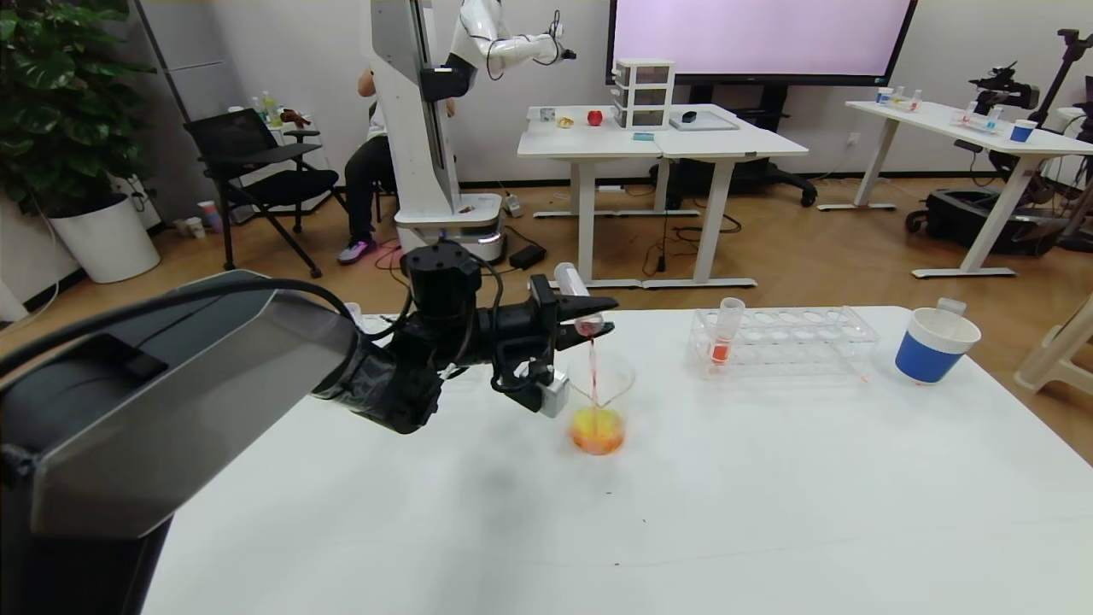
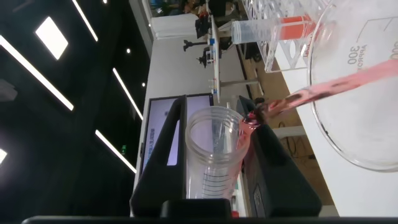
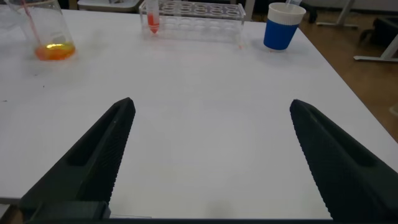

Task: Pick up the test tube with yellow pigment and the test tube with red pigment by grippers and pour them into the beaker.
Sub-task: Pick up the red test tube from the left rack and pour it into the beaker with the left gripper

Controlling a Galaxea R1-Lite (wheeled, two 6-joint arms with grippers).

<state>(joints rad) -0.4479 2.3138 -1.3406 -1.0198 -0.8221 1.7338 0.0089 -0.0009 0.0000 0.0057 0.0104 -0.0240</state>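
Two black fingers (image 1: 589,306) of the left gripper (image 1: 574,318) clamp the test tube with red pigment (image 1: 577,299), tipped over the beaker (image 1: 599,401). One rack (image 1: 784,340) holds one red tube (image 1: 724,335); one blue cup (image 1: 932,343) stands beyond. Right gripper (image 3: 208,155) hangs spread.

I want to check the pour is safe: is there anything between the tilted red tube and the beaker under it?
Nothing visible does. The left gripper holds the test tube with red pigment tipped above the beaker, and the red stream falls straight through the open mouth. The rack and the paper cup stand off to the robot's right.
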